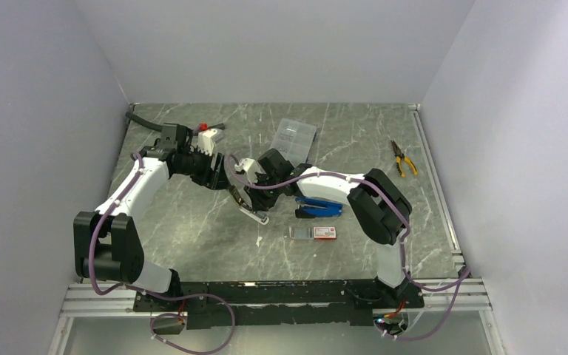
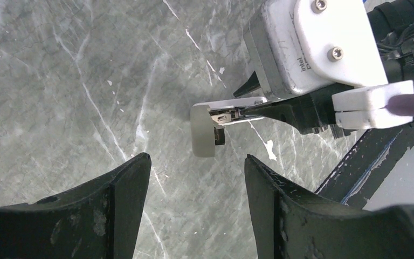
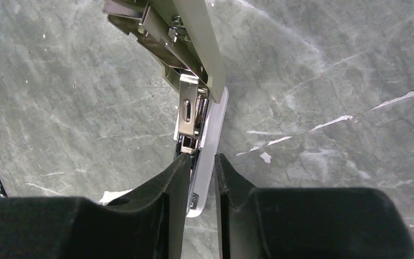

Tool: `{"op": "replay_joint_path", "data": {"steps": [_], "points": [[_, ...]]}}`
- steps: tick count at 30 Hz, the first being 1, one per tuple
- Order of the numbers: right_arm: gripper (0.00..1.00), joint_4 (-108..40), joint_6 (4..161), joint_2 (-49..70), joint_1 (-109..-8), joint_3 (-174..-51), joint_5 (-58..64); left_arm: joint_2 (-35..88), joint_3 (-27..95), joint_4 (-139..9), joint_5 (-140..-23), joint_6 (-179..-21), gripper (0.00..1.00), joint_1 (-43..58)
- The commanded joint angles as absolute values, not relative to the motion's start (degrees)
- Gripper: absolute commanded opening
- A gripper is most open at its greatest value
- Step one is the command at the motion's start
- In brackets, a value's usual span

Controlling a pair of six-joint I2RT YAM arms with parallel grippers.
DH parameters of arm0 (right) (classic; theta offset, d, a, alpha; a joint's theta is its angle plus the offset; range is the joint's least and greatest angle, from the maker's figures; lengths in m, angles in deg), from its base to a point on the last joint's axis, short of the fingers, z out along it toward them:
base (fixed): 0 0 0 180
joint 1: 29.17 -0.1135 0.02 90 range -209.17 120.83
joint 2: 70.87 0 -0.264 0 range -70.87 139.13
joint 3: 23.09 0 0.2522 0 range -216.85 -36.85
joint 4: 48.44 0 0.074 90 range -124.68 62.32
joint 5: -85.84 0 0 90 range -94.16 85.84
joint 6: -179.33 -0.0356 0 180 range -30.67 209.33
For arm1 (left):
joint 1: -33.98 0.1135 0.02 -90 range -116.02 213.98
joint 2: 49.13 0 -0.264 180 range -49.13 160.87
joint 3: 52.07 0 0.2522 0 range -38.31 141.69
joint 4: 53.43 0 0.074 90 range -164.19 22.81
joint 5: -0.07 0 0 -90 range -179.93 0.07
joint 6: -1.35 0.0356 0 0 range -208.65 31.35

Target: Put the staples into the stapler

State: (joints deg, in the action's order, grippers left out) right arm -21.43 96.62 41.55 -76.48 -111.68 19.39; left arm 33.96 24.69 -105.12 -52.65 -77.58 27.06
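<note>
Left wrist view: our left gripper (image 2: 197, 159) stands wide open and empty, the stapler (image 2: 205, 132) just ahead of its jaws. Our right gripper (image 3: 201, 162) stands slightly open at that stapler's opened body. The staples (image 1: 305, 232) lie on the table (image 1: 192, 237), apart from both jaws, rightward. We judge them light, slick, brittle: pinch the strip's long sides mid-length.

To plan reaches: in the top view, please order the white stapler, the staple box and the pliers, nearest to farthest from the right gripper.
1. white stapler, at the right gripper's fingertips.
2. staple box, right of it.
3. pliers, far right.
</note>
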Motion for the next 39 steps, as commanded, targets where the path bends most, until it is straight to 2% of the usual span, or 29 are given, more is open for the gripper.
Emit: {"op": "replay_joint_path", "data": {"steps": [1, 14, 28, 39], "points": [[0.27, -22.5, 97.3, 41.8, -77.1, -113.7, 18.2, 32.8, 25.1, -104.5, -50.8, -78.2, 0.69, 27.5], [0.32, -22.4, 98.2, 41.6, -78.2, -113.7, 15.5, 32.8, 25.2, -104.6, -50.6, -78.7, 0.68, 28.0], [0.17, -22.0, 99.0, 41.2, -78.9, -114.2, 13.0, 33.6, 25.5, -104.7, -48.0, -77.2, 0.69, 28.3], [0.14, -21.5, 98.7, 41.2, -78.3, -114.9, 16.3, 31.7, 20.0, -97.8, -38.6, -66.3, 0.7, 29.0]]}}
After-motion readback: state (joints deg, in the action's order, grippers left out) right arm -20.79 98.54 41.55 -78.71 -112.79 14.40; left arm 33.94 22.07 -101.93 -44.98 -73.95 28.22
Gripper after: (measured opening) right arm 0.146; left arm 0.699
